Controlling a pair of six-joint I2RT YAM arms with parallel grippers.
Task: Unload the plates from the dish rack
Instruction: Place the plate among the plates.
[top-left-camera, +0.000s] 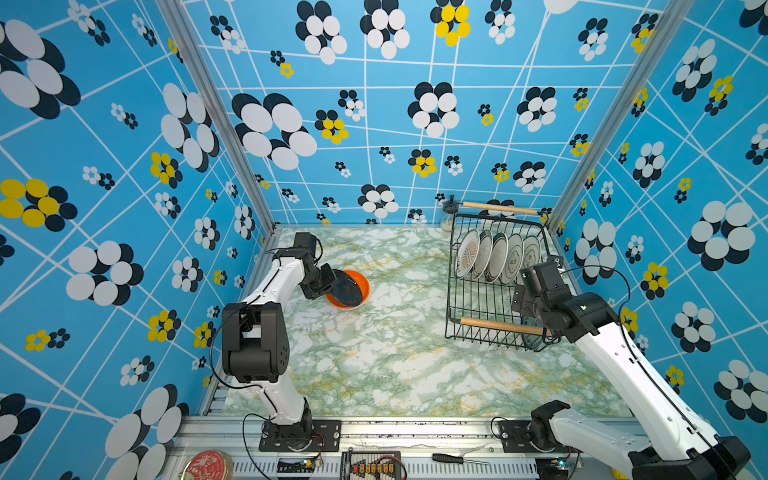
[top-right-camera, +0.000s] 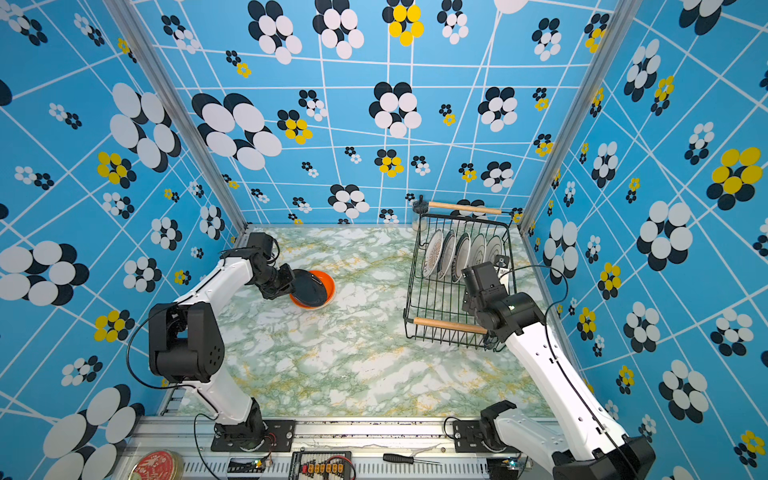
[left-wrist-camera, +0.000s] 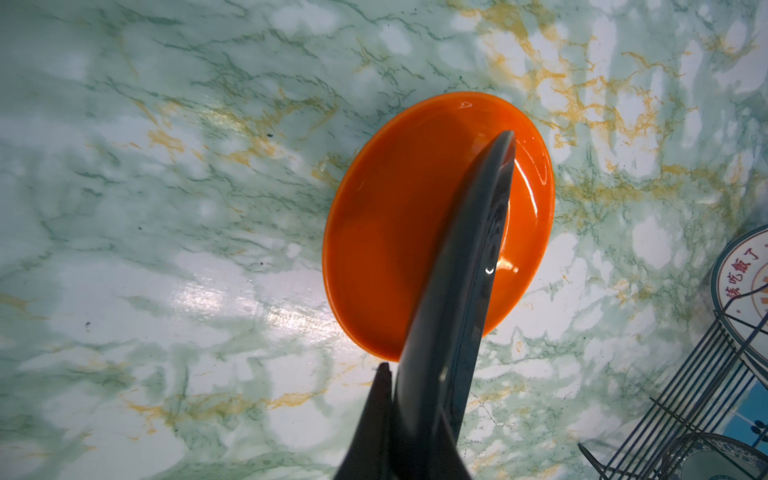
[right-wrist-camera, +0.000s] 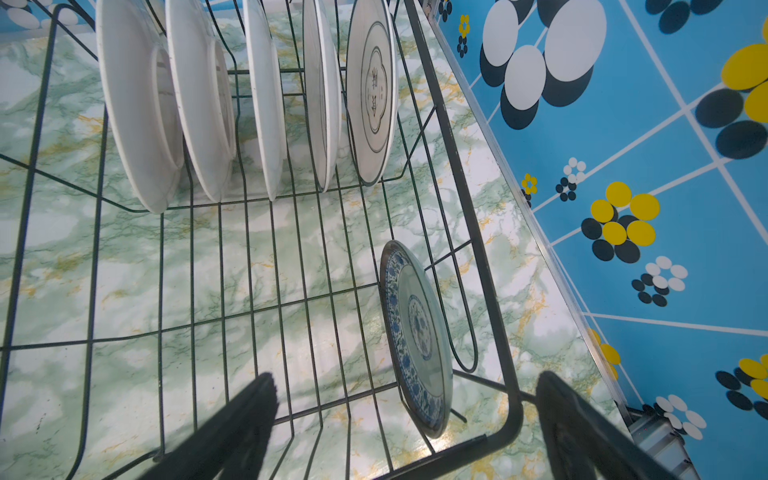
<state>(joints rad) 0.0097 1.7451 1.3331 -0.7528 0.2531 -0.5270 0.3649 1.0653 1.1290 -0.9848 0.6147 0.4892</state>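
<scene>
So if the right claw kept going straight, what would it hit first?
Most likely the small blue-patterned plate, standing in the dish rack, straight ahead of the open right gripper; depth is hard to judge.

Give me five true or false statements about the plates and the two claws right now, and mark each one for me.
1. The left claw is shut on a black plate. True.
2. The orange plate sits inside the dish rack. False: it lies on the table, apart from the rack.
3. The right claw is open above the rack. True.
4. The right claw grips the blue-patterned plate. False: that plate stands on edge in the rack, with the open jaws wide of it on either side.
5. Five large white plates stand on edge in a row in the rack. True.
</scene>
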